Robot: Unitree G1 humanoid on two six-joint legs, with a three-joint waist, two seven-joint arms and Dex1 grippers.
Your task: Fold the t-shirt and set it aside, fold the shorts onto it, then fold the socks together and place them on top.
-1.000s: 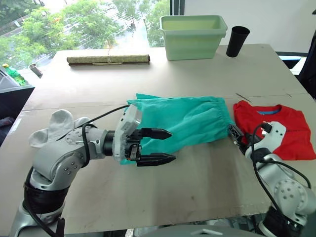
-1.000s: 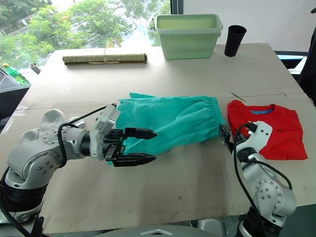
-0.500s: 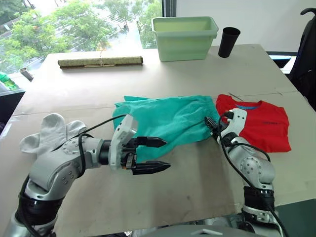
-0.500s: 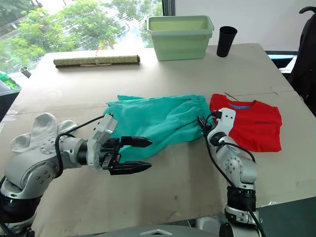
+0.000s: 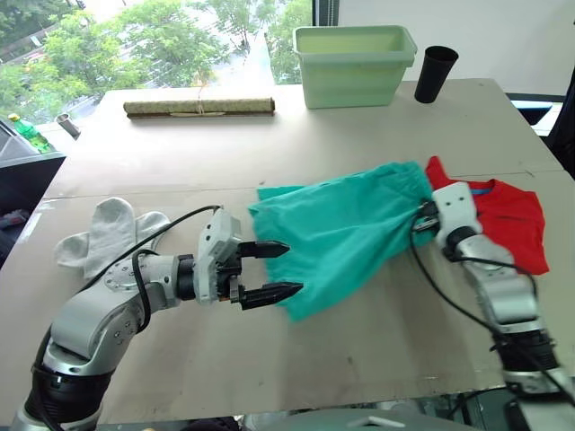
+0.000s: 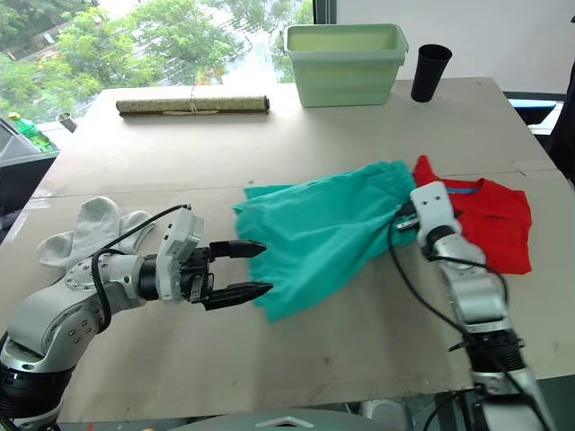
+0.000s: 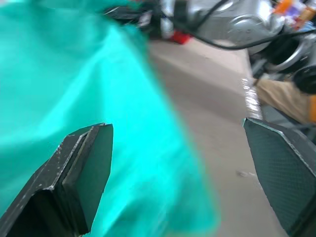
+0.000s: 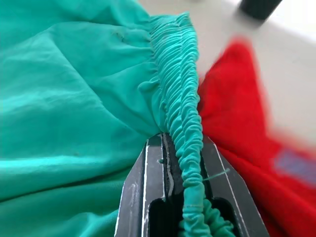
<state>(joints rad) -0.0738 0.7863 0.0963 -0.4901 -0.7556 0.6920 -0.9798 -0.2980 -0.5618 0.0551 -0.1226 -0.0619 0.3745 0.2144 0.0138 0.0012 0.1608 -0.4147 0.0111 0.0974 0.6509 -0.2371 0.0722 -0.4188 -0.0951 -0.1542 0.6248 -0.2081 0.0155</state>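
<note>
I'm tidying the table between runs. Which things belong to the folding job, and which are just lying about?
Part of the job: the teal shorts, pinched at the waistband by the right gripper; the red t-shirt; the grey-white socks; the open left gripper.

Lying about: the green tub, the black cup, the rolled mat.

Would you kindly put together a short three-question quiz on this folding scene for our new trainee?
1. True or false: the right gripper is shut on the waistband of the shorts.
2. Which best describes the left gripper? A) shut on the socks B) open at the shorts' lower edge C) resting on the t-shirt
3. Fill in: the socks lie on the table to the robot's ____ of the shorts, while the t-shirt lies at its right.

Key: 1 true; 2 B; 3 left.
</note>
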